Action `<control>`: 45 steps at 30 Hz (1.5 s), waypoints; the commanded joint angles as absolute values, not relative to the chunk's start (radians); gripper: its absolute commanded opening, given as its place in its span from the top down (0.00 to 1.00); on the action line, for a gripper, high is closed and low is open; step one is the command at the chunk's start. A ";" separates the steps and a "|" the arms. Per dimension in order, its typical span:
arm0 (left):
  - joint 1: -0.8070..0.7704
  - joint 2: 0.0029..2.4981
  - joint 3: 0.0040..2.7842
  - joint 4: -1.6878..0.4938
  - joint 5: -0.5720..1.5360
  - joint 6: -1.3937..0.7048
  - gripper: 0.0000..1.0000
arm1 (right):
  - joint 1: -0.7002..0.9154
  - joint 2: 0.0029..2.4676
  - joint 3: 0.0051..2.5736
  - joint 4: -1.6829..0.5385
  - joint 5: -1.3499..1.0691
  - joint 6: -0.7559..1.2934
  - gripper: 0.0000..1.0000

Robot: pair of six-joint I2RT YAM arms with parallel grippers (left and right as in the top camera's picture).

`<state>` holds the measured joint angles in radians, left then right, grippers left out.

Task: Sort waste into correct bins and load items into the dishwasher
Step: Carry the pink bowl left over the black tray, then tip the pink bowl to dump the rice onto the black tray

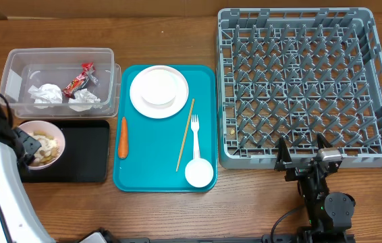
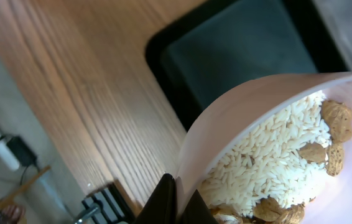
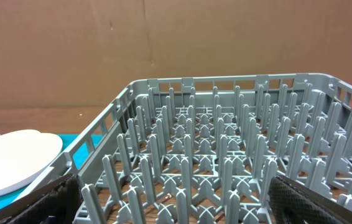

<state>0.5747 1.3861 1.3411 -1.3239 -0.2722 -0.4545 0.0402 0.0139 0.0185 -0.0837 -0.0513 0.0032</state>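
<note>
My left gripper is shut on the rim of the pink bowl, holding it over the left end of the black tray. In the left wrist view the fingers pinch the bowl wall; rice and nuts lie inside. The clear tub holds napkins and a red wrapper. My right gripper is open and empty at the front edge of the grey dish rack, which fills the right wrist view.
The teal tray carries a white plate, a carrot piece, a chopstick, a fork and a small cup. The plate's edge also shows in the right wrist view.
</note>
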 commanded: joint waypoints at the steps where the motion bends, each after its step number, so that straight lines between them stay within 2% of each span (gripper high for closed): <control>1: 0.604 1.443 1.357 -1.309 -0.330 -0.476 0.96 | 0.044 0.005 0.008 -0.081 -0.046 -0.001 0.00; 15: 0.609 1.569 1.357 -1.232 -0.596 -0.514 0.96 | 0.044 0.005 0.008 -0.081 -0.046 -0.001 0.00; 30: 0.599 1.642 1.357 -1.190 -0.572 -0.520 0.95 | 0.044 0.005 0.008 -0.081 -0.046 -0.001 0.00; 45: 0.397 1.676 1.357 -1.161 -0.823 -0.501 0.96 | 0.044 0.005 0.008 -0.081 -0.046 -0.001 0.00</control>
